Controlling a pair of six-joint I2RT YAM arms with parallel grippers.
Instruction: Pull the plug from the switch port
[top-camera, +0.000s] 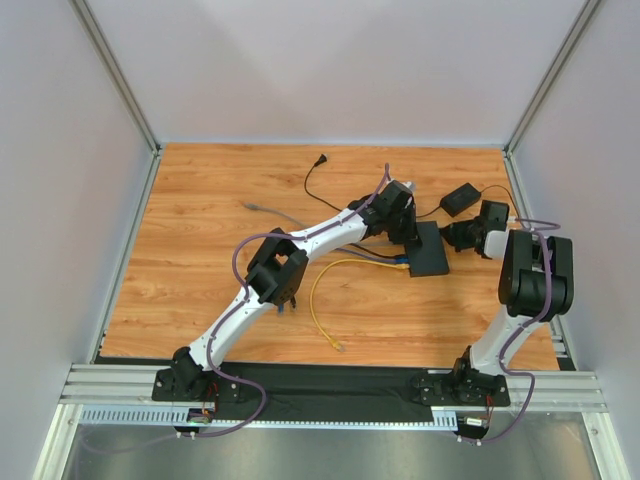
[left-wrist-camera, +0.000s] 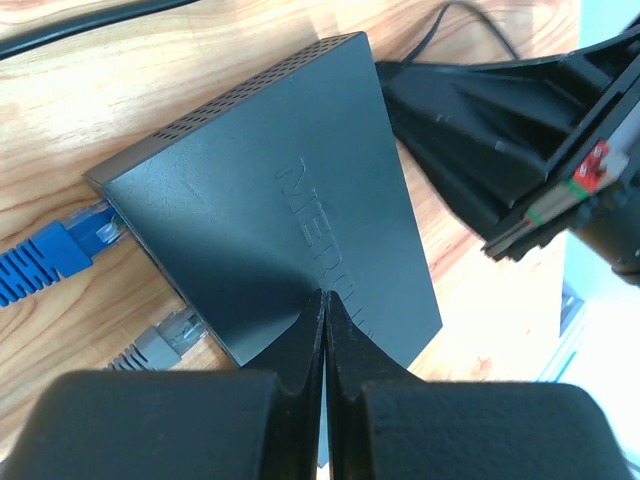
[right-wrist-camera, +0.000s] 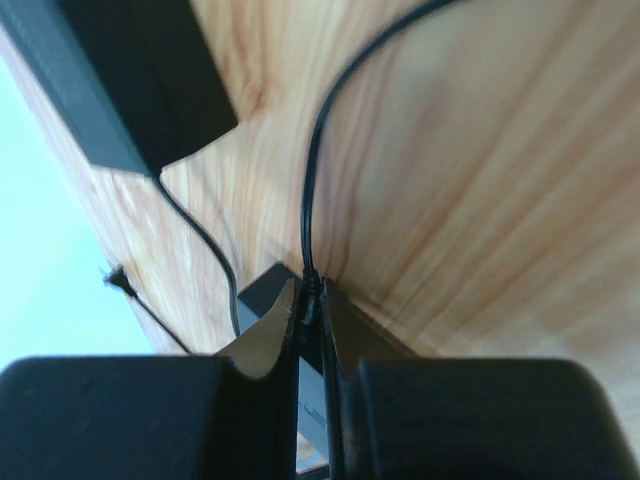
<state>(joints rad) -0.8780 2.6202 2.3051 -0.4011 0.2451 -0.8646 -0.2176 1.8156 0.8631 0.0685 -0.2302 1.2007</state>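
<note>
The switch (top-camera: 430, 252) is a flat black box lying right of the table's middle. In the left wrist view the switch (left-wrist-camera: 270, 200) has a blue plug (left-wrist-camera: 50, 258) and a grey plug (left-wrist-camera: 165, 338) in ports on its left edge. My left gripper (left-wrist-camera: 323, 297) is shut and empty, with its tips pressing down on the switch's top. My right gripper (right-wrist-camera: 311, 290) is shut on a small black plug (right-wrist-camera: 313, 300) with a thin black cord (right-wrist-camera: 315, 170), right at the switch's edge (right-wrist-camera: 262, 296). In the top view my right gripper (top-camera: 456, 238) is at the switch's right side.
A black power-adapter brick (top-camera: 460, 198) lies behind the switch and shows in the right wrist view (right-wrist-camera: 120, 70). A yellow cable (top-camera: 318, 300) loops to the left of the switch. A grey cable (top-camera: 265, 210) and a black cord end (top-camera: 319, 160) lie farther back.
</note>
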